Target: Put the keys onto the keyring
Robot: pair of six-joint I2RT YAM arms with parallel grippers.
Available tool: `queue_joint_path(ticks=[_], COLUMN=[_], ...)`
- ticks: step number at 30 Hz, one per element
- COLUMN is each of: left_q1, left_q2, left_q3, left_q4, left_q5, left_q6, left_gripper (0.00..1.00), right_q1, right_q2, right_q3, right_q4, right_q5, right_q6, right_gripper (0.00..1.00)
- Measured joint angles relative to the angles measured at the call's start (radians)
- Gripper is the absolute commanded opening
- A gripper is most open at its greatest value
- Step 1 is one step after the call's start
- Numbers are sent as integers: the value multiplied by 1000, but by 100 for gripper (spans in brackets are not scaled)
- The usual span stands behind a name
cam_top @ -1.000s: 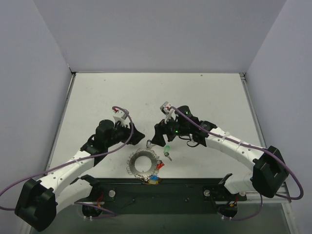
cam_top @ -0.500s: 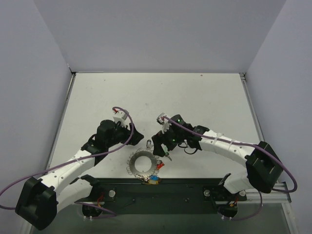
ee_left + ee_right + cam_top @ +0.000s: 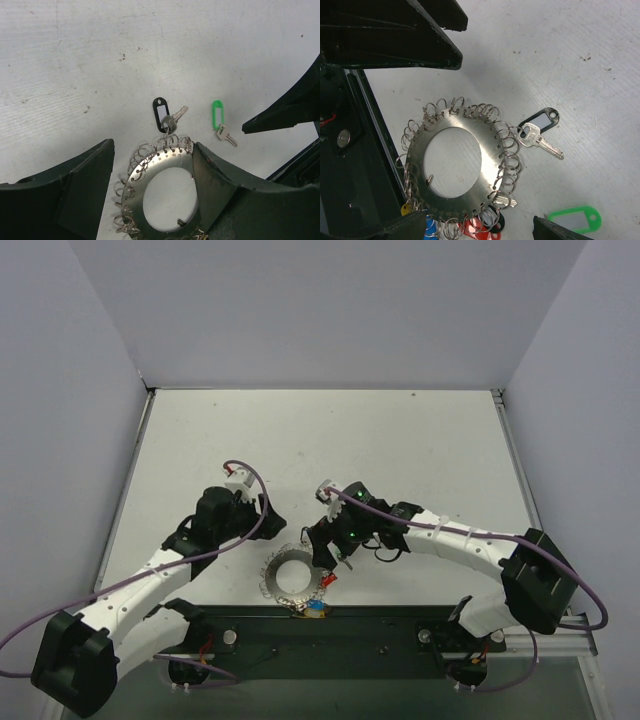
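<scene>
The keyring [image 3: 134, 184] [image 3: 445, 120] [image 3: 293, 577] is a flat silvery disc with a wide hole and small wire loops round its rim, lying on the table. Red [image 3: 477, 227], blue [image 3: 427, 226] and yellow [image 3: 406, 209] tagged keys hang on its near rim. A black-tagged key [image 3: 161, 114] [image 3: 537, 131] hangs from a loop at its far rim. A green-tagged key [image 3: 218, 114] [image 3: 572, 220] lies loose beside it. My left gripper [image 3: 152, 147] [image 3: 272, 518] stands open behind the ring, to its left. My right gripper [image 3: 462, 232] [image 3: 322, 545] hangs open above the ring.
The black base rail [image 3: 330, 625] runs just in front of the keyring, along the table's near edge. White table [image 3: 400, 450] stretches behind both arms to grey walls. The two grippers stand close together, only the right one above the ring.
My right gripper has come down toward the keyring and opened wider; it now covers the green-tagged key in the top view. The left gripper has shifted slightly nearer the ring.
</scene>
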Motion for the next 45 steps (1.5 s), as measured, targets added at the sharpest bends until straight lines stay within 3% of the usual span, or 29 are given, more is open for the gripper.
queue_joint_path(ticks=[7, 17, 29, 45], left_q1=[36, 40, 63, 71], left_q2=[-67, -43, 5, 42], left_q3=[0, 0, 10, 23], left_q4=[-77, -93, -79, -71], left_q5=[-32, -32, -23, -10], left_q6=[-8, -9, -8, -7], left_gripper=[72, 72, 70, 70], right_q1=[0, 0, -49, -61], right_q2=[20, 29, 185, 220], right_q3=[8, 14, 91, 113], right_q4=[0, -1, 1, -7], right_q5=[2, 11, -7, -24], right_q6=[0, 4, 53, 74], right_gripper=[86, 86, 73, 72])
